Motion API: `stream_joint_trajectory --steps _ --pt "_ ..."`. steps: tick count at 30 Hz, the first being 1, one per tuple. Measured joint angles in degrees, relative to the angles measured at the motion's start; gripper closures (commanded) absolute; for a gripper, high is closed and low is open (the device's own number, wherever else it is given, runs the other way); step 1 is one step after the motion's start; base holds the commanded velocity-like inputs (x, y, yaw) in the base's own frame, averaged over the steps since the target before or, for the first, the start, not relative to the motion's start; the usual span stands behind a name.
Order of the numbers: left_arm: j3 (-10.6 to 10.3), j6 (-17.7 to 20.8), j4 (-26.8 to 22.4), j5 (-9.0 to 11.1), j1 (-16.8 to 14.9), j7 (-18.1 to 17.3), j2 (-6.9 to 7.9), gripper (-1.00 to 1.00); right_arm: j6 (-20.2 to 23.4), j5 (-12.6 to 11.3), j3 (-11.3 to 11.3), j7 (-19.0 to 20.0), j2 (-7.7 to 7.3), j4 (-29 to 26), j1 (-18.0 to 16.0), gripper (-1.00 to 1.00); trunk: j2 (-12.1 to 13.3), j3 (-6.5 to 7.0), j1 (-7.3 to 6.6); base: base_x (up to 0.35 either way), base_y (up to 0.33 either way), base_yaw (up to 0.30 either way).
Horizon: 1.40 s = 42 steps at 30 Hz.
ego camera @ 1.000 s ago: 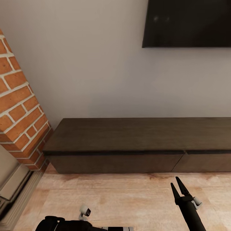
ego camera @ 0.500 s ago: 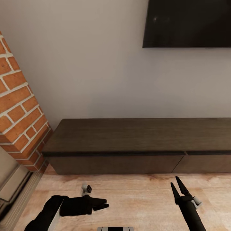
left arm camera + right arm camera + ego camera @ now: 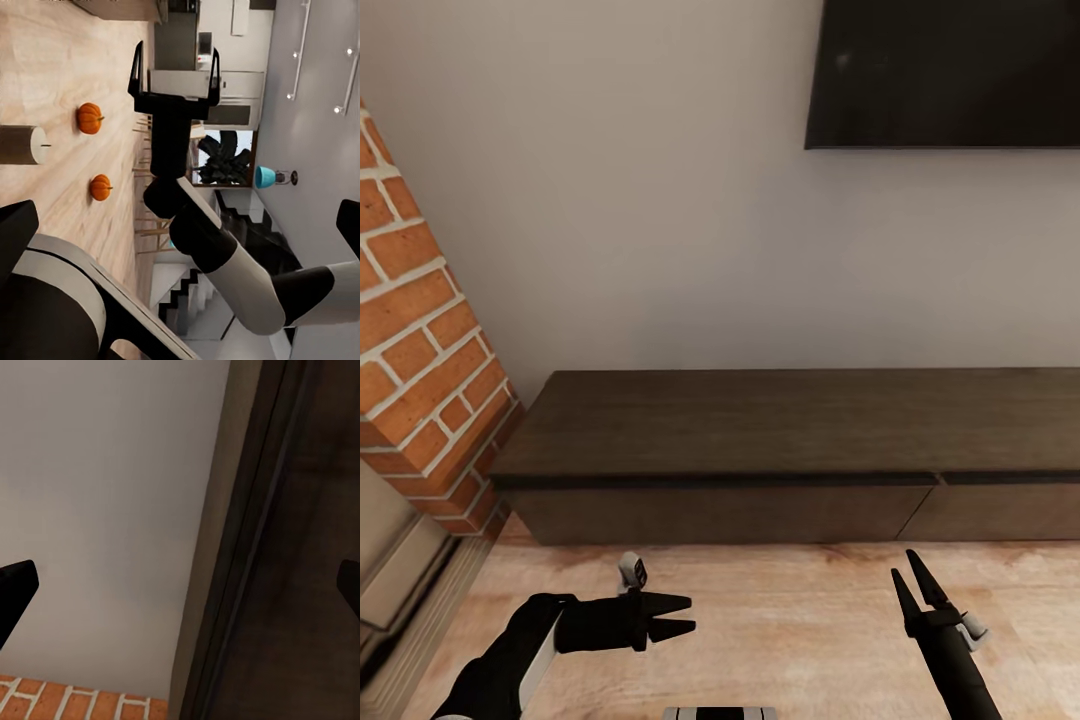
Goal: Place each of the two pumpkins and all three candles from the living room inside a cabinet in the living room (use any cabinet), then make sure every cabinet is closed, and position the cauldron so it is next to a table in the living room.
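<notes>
Cabinet [image 3: 800, 440]: long, low, dark-brown unit against the white wall; two handle-less drawer fronts show, both shut, with a seam between them toward the right. Its top is bare.
Left claw [image 3: 672, 617]: low over the wooden floor [image 3: 790, 610], in front of the cabinet but apart from it; it points sideways toward the right arm. Its two dark fingers stand slightly apart and hold nothing.
Right claw [image 3: 910, 583]: at the lower right of the head view, pointing up toward the cabinet front, not touching it. The two thin fingers are spread a little — nothing between them. In the left wrist view the same claw [image 3: 175, 60] is seen from the side, its fingers parted and empty.
Pumpkins: two small orange ones lie on the floor in the left wrist view, one [image 3: 89, 118] near the candle, the other [image 3: 100, 187] a little apart from it; both are well apart from the claws.
Candle [image 3: 22, 145]: one beige-grey cylinder with a small wick, on the floor just beside the first pumpkin.
Right wrist view: the dark edge of the cabinet [image 3: 300, 547] next to the white wall, with the brick [image 3: 82, 701] at one border — the fingertips show only at the picture's sides.
Brick column [image 3: 420, 330]: left of the cabinet, touching its end.
Screen [image 3: 945, 70]: dark panel on the wall above the cabinet.
</notes>
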Motion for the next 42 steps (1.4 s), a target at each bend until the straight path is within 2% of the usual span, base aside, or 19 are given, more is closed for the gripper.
stream_joint_trajectory --steps 42 --pt "0.03 0.0 -0.44 0.0 -0.02 -0.04 -0.3 -1.0 -0.06 0.49 0.0 -0.44 0.0 -1.14 0.0 -1.0 0.0 0.0 0.0 0.087 0.0 0.0"
